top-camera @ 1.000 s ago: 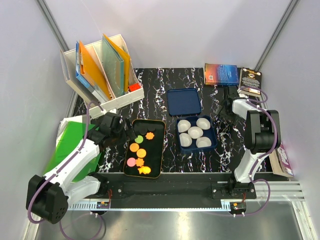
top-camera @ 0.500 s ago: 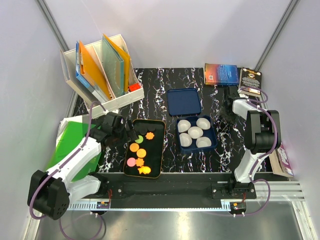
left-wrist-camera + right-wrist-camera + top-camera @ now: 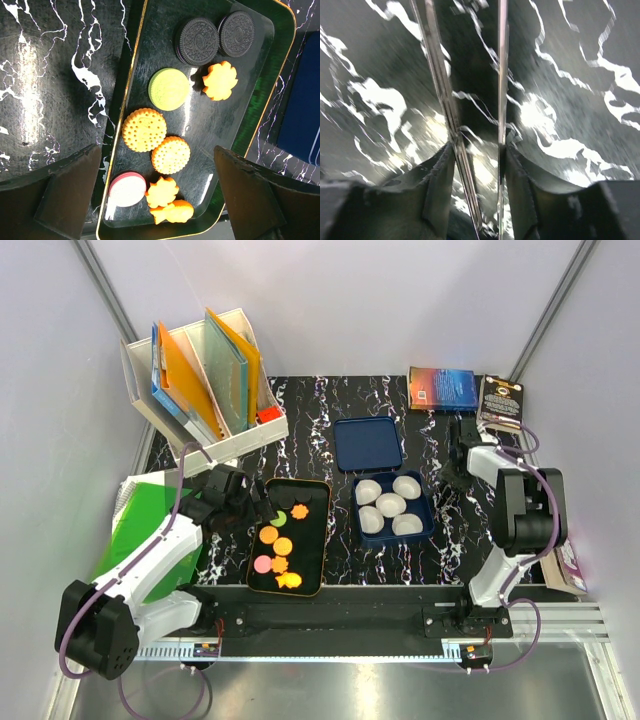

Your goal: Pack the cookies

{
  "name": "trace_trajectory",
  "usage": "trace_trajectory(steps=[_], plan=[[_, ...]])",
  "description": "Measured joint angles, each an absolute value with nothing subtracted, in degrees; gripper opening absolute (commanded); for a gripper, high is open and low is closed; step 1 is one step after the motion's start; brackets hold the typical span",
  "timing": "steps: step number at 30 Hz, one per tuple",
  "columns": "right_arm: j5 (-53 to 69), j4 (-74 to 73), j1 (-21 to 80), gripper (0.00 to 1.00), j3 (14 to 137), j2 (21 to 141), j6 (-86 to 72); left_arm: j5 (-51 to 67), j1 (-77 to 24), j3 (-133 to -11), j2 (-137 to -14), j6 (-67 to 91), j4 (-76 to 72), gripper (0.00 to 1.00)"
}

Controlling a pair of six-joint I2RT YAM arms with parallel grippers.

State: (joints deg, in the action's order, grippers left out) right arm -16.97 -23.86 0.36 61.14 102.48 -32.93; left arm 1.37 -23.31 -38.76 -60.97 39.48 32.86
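Note:
The cookies (image 3: 170,154) lie in a black gold-rimmed tray (image 3: 235,120): several orange ones, a green one (image 3: 169,89), a pink one (image 3: 127,189) and two dark sandwich ones (image 3: 196,41). My left gripper (image 3: 157,150) hangs open above the tray, holding nothing, and sits at the tray's (image 3: 322,540) upper left corner (image 3: 250,502). A blue box (image 3: 432,520) with white liners sits right of the tray. My right gripper (image 3: 477,150) is low over the marble (image 3: 458,462), its fingers pressed against two shiny strips of metal tongs (image 3: 499,75). That view is blurred.
The blue lid (image 3: 368,443) lies behind the box. A white rack of folders (image 3: 205,380) stands at the back left, and a green folder (image 3: 140,525) lies under the left arm. Books (image 3: 443,388) sit at the back right.
The right gripper's jaws have narrowed onto the tongs and its wrist has shifted slightly right. The left gripper edged toward the tray, then held still.

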Motion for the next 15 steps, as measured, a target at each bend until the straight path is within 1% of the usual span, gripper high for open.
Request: trace_trajectory(steps=[4,11,15], plan=[[-16.21,-26.17,0.36,0.35,57.30,98.10,-33.21,1.37,-23.31,-38.76,-60.99,39.48,32.86,0.99],[-15.53,-30.72,0.95,0.41,55.83,85.86,-33.08,1.34,-23.31,-38.76,-61.63,39.53,32.84,0.99],[-15.40,-32.27,2.85,0.41,55.99,77.89,-33.06,1.37,-23.31,-38.76,-61.73,39.55,32.84,0.99]])
